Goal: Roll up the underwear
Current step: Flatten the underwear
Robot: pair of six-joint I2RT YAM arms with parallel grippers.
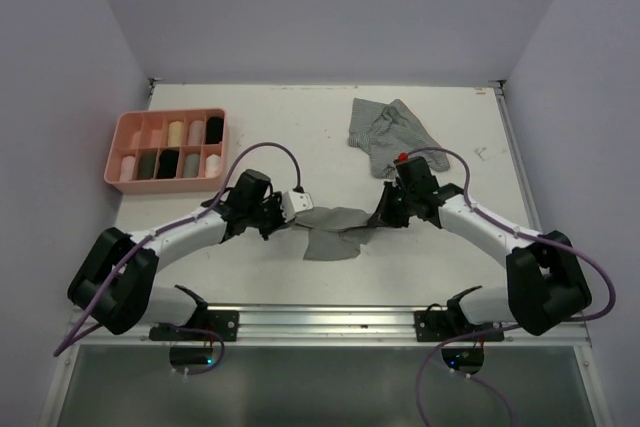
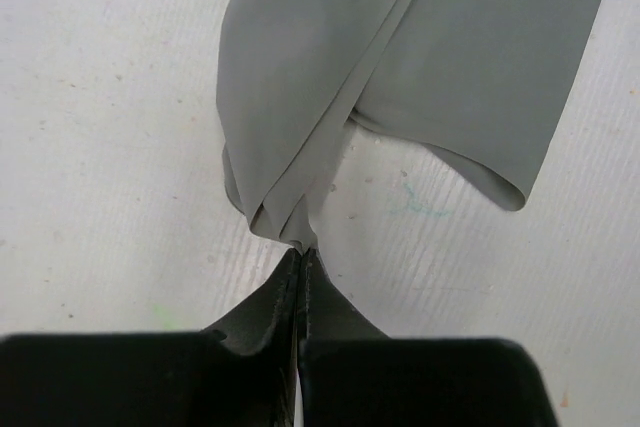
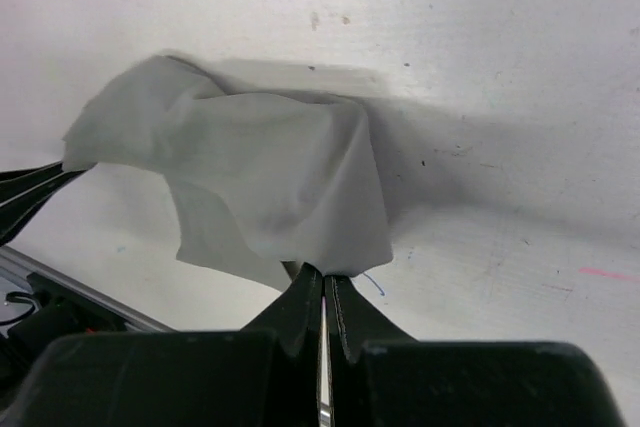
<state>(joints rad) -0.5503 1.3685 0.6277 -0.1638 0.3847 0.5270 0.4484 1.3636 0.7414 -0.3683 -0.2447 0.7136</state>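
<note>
- Underwear point(image 1: 330, 232) of plain grey, thin, soft fabric hangs between the two arms over the middle of the white counter point(image 1: 270, 127), closer to the near edge than to the far edge.
- At the garment's left end, the left end effector point(image 1: 302, 215) is closed on the cloth. In the left wrist view its black fingers point(image 2: 270, 312) press together, and a bunched, folded corner of the fabric point(image 2: 300, 77) is pinched at their tips.
- At the garment's right end, the right end effector point(image 1: 378, 219) is also closed on the cloth. In the right wrist view its jaws meet, with the lower hem of the fabric point(image 3: 270, 177) nipped between them.
- Between the two grips the fabric sags in loose folds, and one flap drops toward the near edge. Whether that flap touches the counter cannot be told.
- Crumpled grey-and-white striped underwear point(image 1: 385, 127) lies on the counter toward the far right corner. It is just beyond the right end effector and apart from the held garment.
- Near the far left corner sits a pink plastic tray point(image 1: 113, 152) with two rows of compartments.
- Small fabric rolls point(image 1: 214, 130) in pale, beige, grey and black stand in those compartments.
</note>
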